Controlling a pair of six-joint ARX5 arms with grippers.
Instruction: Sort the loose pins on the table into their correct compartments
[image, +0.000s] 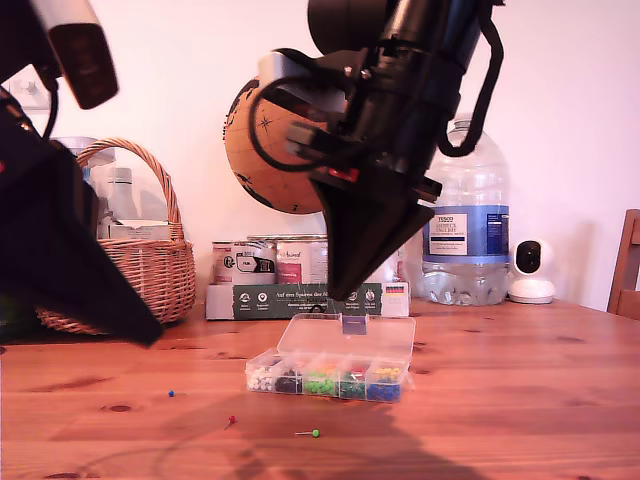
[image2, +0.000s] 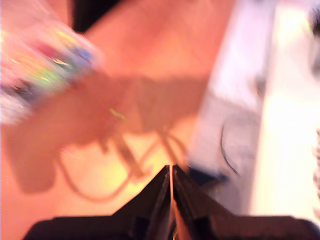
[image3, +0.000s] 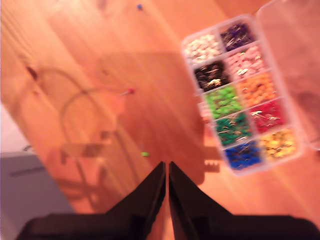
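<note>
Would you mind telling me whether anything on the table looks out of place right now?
Yes: three pins lie loose on the table in front of the open clear box instead of in its compartments: a blue pin, a red pin and a green pin.

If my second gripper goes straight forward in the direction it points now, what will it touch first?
Probably the bare table. My second gripper, jaws shut, aims at wood near the loose green pin, with the pin box off to one side. Depth is unclear.
</note>
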